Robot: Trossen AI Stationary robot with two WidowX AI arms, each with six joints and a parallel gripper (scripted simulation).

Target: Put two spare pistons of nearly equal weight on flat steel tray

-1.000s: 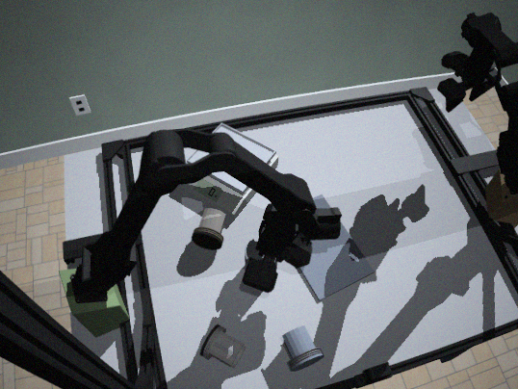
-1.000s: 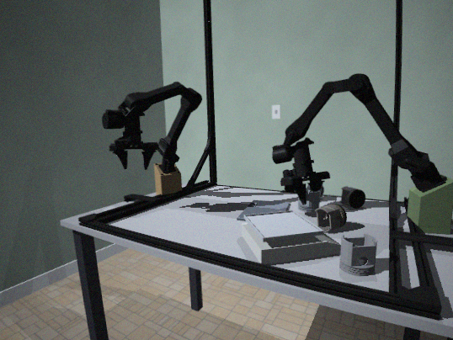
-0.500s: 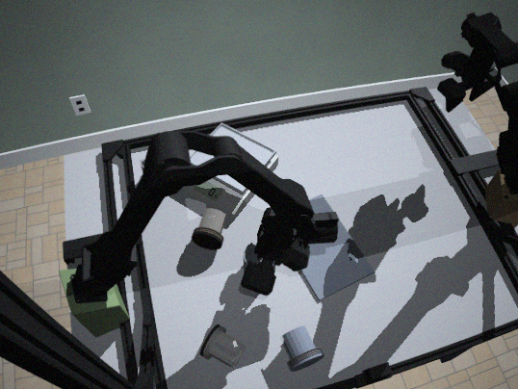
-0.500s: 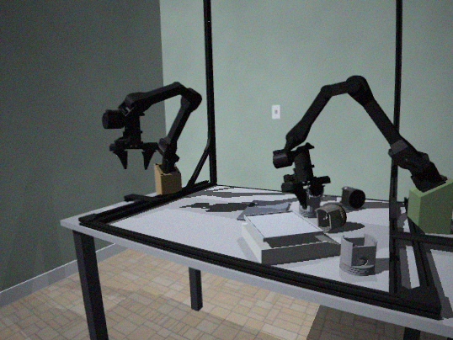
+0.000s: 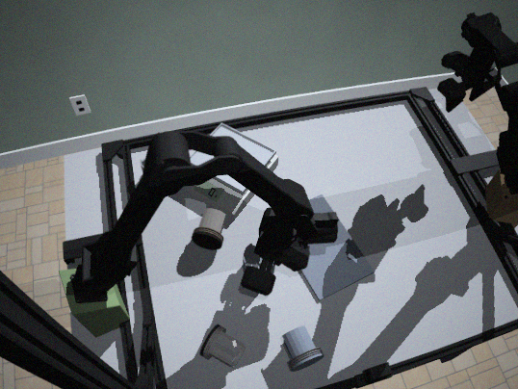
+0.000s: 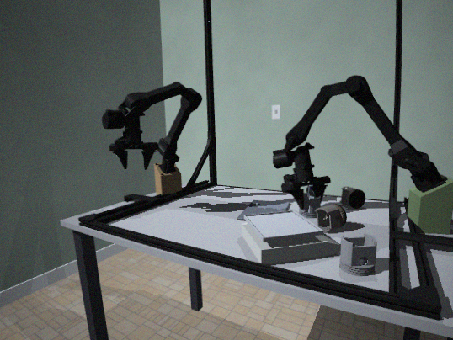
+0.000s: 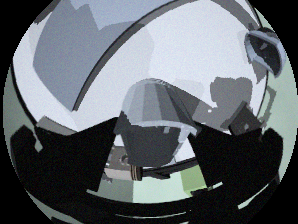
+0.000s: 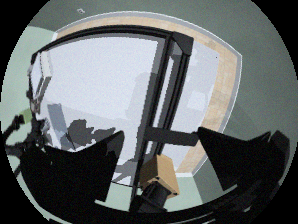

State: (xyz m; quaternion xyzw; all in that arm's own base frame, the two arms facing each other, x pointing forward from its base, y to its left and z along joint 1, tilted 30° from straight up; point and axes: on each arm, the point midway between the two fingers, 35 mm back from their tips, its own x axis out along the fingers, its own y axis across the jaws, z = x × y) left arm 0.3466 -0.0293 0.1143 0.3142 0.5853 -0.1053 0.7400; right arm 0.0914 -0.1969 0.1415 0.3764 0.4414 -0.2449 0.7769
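Observation:
My left gripper (image 5: 255, 266) (image 6: 311, 206) (image 7: 152, 121) is open, its fingers on either side of a steel-grey piston (image 6: 311, 196) (image 7: 150, 102) that stands on the bench beside the flat steel tray (image 5: 315, 280) (image 6: 274, 206) (image 7: 55, 60). Finger contact cannot be told. The tray looks bare. A tan piston (image 5: 213, 223) (image 6: 328, 217) (image 7: 116, 167) lies by the scale. A dark piston (image 5: 223, 346) (image 6: 353, 198) (image 7: 244, 120) and a bluish piston (image 5: 300, 343) (image 7: 265, 50) lie apart. Another grey piston (image 6: 358, 257) stands near the scale. My right gripper (image 5: 460, 103) (image 6: 135, 167) (image 8: 161, 133) is open and empty, high up.
The scale (image 5: 257, 148) (image 6: 282, 227) stands under the left arm in the top view, with its display facing the tan piston. Black frame rails (image 5: 308, 113) (image 6: 185, 253) edge the table. The left arm's green base (image 5: 96, 318) (image 6: 429, 210) stands outside the rail.

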